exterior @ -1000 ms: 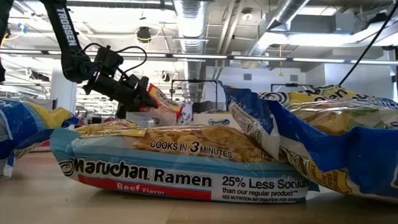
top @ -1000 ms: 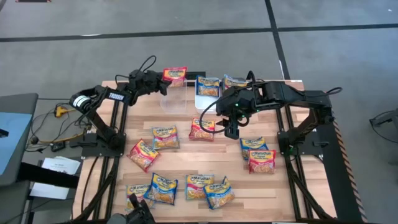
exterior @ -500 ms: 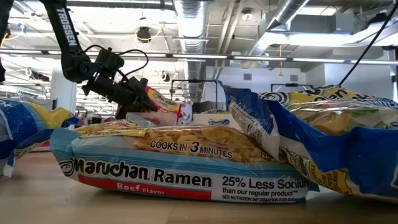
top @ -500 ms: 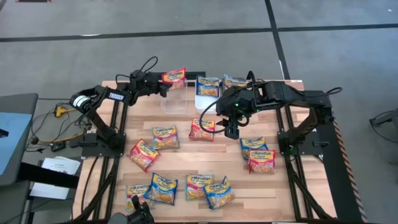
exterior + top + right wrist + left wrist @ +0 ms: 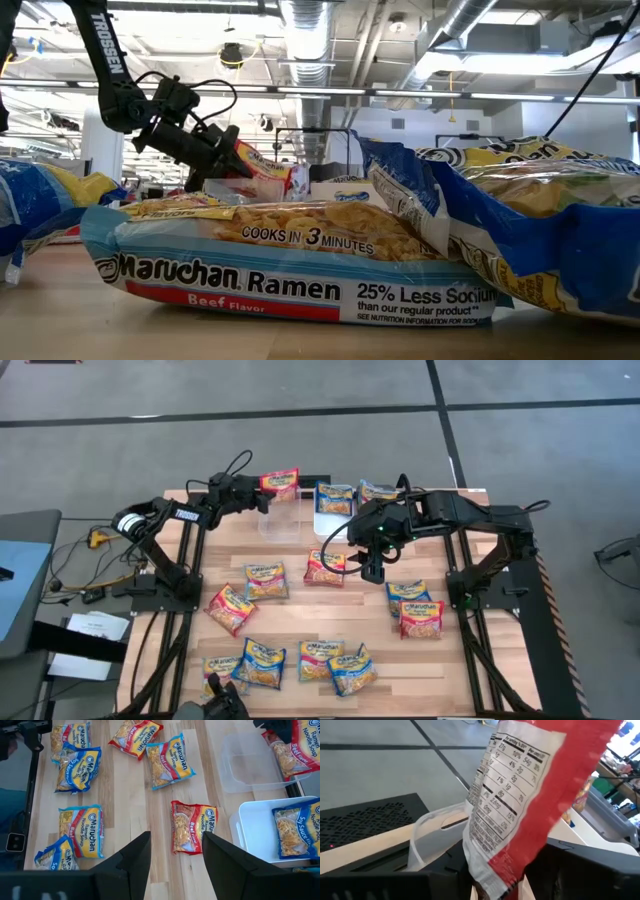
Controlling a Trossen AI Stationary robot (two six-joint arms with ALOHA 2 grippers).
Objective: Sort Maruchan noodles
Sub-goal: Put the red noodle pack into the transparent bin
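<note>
My left gripper (image 5: 256,495) is near the table's far edge, shut on a red Maruchan packet (image 5: 281,482) that sits in the air above the clear bin (image 5: 284,517). The low view shows the same packet (image 5: 262,168) raised off the table. My right gripper (image 5: 372,567) hovers open at mid-table, just right of a red beef packet (image 5: 325,567) lying flat on the wood. In the right wrist view that packet (image 5: 193,826) lies beyond the open fingers. A blue packet (image 5: 335,498) lies in the white bin (image 5: 322,526). Several more packets lie flat across the near half. My left gripper pinches the red packet between its two fingers by the crimped end seam (image 5: 492,877). The packet stands out beyond the fingers, lifted clear, its printed back (image 5: 512,795) facing the wrist camera. It is held above the clear bin (image 5: 432,832), tilted.
The two bins stand in a row at the far edge: clear, then white, with a packet to the right of them. Loose packets lie in a cluster near the left (image 5: 250,582), along the near edge (image 5: 320,660) and at the right (image 5: 415,608). Bare wood shows mid-table.
My left gripper, still shut on the red packet, has barely moved over the clear bin. My right gripper has stayed open.
</note>
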